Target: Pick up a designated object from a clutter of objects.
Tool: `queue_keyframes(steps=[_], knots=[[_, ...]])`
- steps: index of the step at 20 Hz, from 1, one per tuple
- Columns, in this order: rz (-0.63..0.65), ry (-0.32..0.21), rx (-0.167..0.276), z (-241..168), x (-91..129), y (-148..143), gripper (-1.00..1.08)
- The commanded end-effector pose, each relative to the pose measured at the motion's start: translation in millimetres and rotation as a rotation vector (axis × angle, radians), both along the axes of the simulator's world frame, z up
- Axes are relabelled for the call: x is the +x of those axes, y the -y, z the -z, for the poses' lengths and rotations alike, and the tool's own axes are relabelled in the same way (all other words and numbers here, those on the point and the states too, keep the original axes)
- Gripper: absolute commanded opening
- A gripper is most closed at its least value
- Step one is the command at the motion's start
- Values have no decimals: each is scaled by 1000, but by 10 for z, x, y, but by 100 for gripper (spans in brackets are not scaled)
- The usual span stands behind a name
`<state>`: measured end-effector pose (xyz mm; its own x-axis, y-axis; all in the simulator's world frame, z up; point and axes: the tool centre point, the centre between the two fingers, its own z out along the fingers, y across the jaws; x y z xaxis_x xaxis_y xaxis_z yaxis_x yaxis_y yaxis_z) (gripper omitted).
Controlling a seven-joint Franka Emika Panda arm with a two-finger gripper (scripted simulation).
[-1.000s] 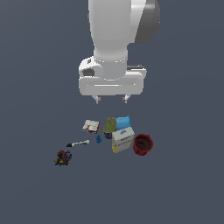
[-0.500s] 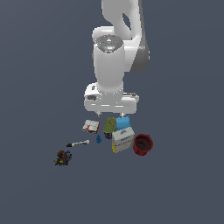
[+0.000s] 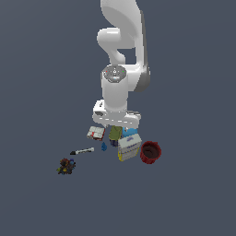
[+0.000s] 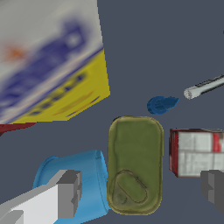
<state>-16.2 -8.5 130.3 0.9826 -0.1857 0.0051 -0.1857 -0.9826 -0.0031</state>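
The designated object (image 4: 134, 164) is a small olive-green can with a rounded top; in the exterior view the designated object (image 3: 115, 134) stands in the middle of the clutter of objects, partly covered by my hand. My gripper (image 4: 140, 190) is open, directly above it and apart from it. One finger (image 4: 65, 194) hangs over the light-blue box (image 4: 81, 181), the other finger (image 4: 214, 186) near the white-red box (image 4: 194, 151). In the exterior view the gripper (image 3: 115, 127) is low over the pile.
A white-and-yellow box (image 4: 48, 65) (image 3: 129, 146) lies close beside the can, with a red bowl (image 3: 150, 152) past it. A tiny blue piece (image 4: 161, 105), a black-white marker (image 3: 82, 151) and a dark clump (image 3: 66, 166) lie toward the exterior view's left.
The arm has come down from well above the pile to just over the olive can. The objects have not moved and the jaws stay open.
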Motion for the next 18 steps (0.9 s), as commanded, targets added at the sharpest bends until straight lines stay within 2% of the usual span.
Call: queue_keyframes(steps=[1, 12, 18], knots=[[15, -2, -1, 109, -41, 5, 100], [25, -6, -2, 245, -81, 8, 100], [26, -6, -2, 491, -92, 10, 100]])
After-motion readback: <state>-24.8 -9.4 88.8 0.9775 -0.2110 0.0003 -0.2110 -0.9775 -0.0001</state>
